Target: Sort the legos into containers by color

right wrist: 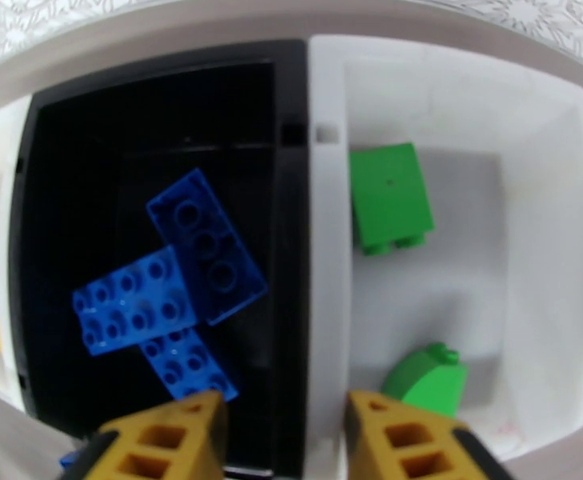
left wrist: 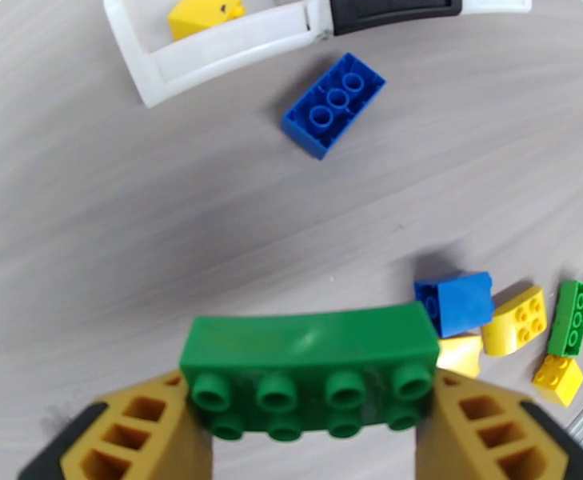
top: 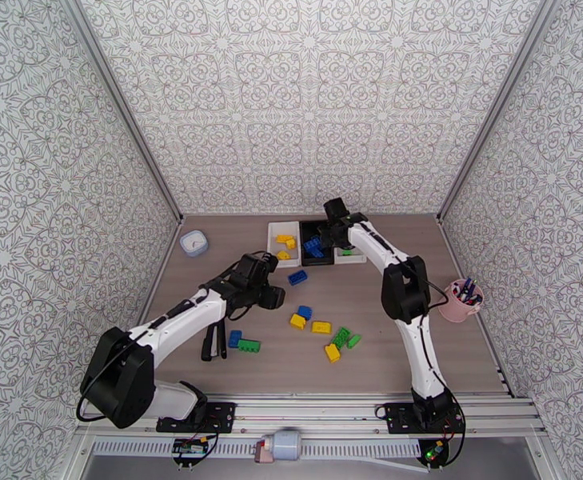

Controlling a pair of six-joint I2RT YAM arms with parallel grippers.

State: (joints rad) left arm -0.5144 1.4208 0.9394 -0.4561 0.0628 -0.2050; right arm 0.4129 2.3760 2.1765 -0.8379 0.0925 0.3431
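Observation:
My left gripper [left wrist: 311, 398] [top: 273, 296] is shut on a long green lego [left wrist: 311, 354], held above the table short of the containers. A blue lego [left wrist: 333, 104] [top: 297, 277] lies ahead of it. Three containers stand at the back. The left white one [top: 275, 231] holds yellow legos [left wrist: 203, 11]. In the black one [right wrist: 155, 82] lie three blue legos [right wrist: 203, 250]. The right white one [right wrist: 451, 98] holds two green legos [right wrist: 389, 198]. My right gripper [right wrist: 287, 434] [top: 333, 220] hovers over the wall between the black and right white containers, open by a narrow gap and empty.
Loose legos lie mid-table: yellow [top: 321, 327], green [top: 341, 336], blue [top: 305, 311], and a blue and green pair [top: 243, 343] by a black tool [top: 209, 342]. A light-blue clock sits back left, and a pink cup [top: 461, 300] stands at the right.

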